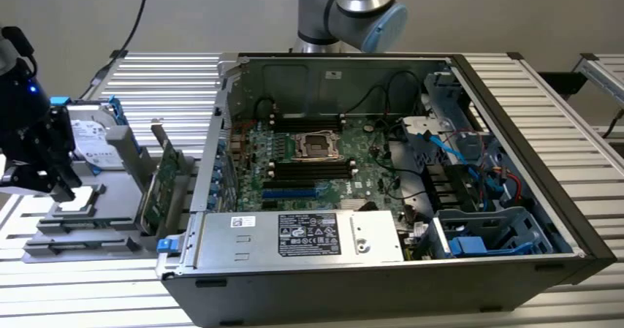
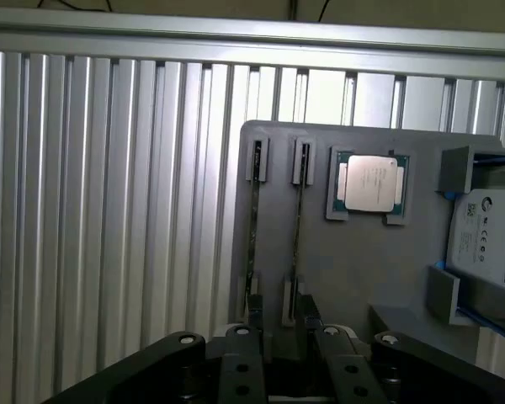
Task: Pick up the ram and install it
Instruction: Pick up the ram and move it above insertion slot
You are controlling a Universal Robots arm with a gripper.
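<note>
My hand [image 2: 284,332] is open over the grey tray [image 2: 353,261]. My two fingers [image 2: 242,341] stand apart and hold nothing. In the wrist view they sit at the near ends of two thin green sticks standing on edge in the tray's narrow slots. The ram [image 2: 297,227], the stick closer to the processor chip [image 2: 370,185], runs away from the gap between my fingers. Its end lies some way below them, and neither finger touches it. The other ram stick [image 2: 254,227] stands just beside it and parallel, lined up with one of my fingers.

Past the chip, a hard drive [image 2: 488,244] lies at the tray's far side, held by grey and blue brackets. The tray rests on the ribbed metal desk [image 2: 109,210].

In the exterior view, my hand [image 1: 58,189] hangs low over the tray [image 1: 69,237] at that view's left. A large green expansion card [image 1: 161,189] stands upright at the tray's edge, between me and the open computer case [image 1: 546,196]. Inside the case, the black memory slots [image 1: 312,169] sit on the motherboard just beside the processor socket [image 1: 317,144], well apart from my hand.
</note>
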